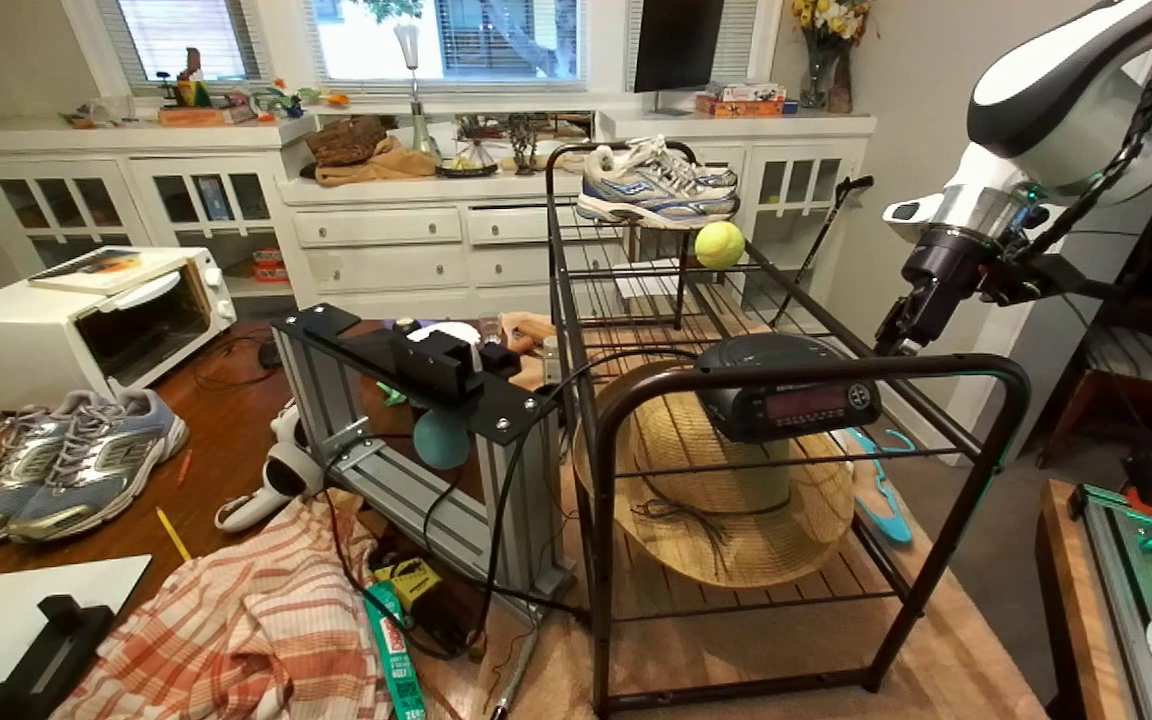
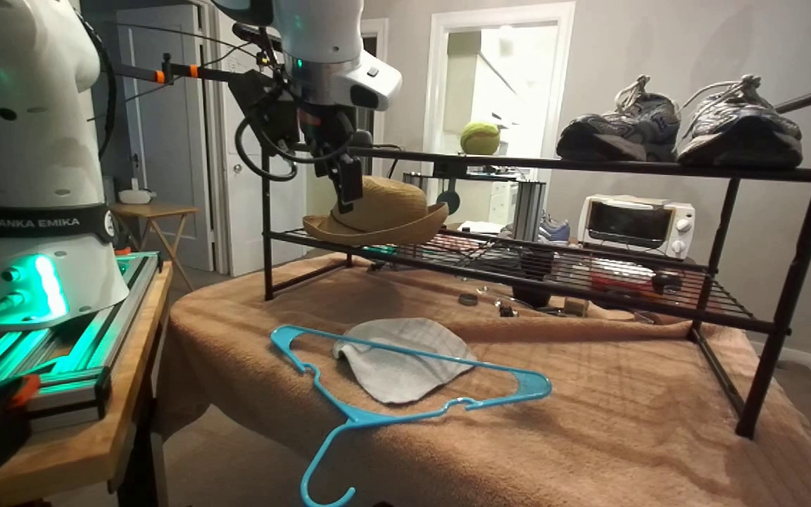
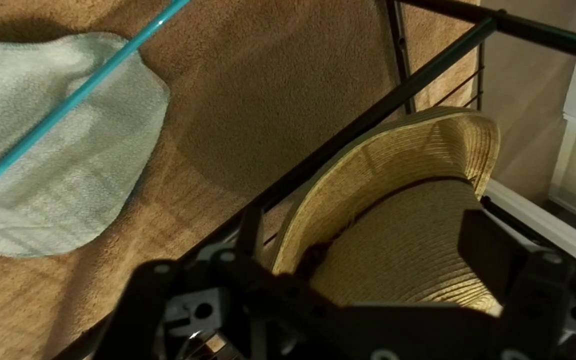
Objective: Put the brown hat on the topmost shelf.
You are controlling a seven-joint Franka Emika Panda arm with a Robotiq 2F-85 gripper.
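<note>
In an exterior view, lengthwise down the rack (image 1: 916,367) to windows (image 1: 496,45); in an exterior view, side-on past hanger (image 2: 362,419). Wrist view close above brown hat (image 3: 393,235), shared by all.

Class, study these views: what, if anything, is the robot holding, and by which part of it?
Nothing is held: the gripper is open, its fingers wide apart in the wrist view, and the brown hat sits on the lower wire shelf.
</note>
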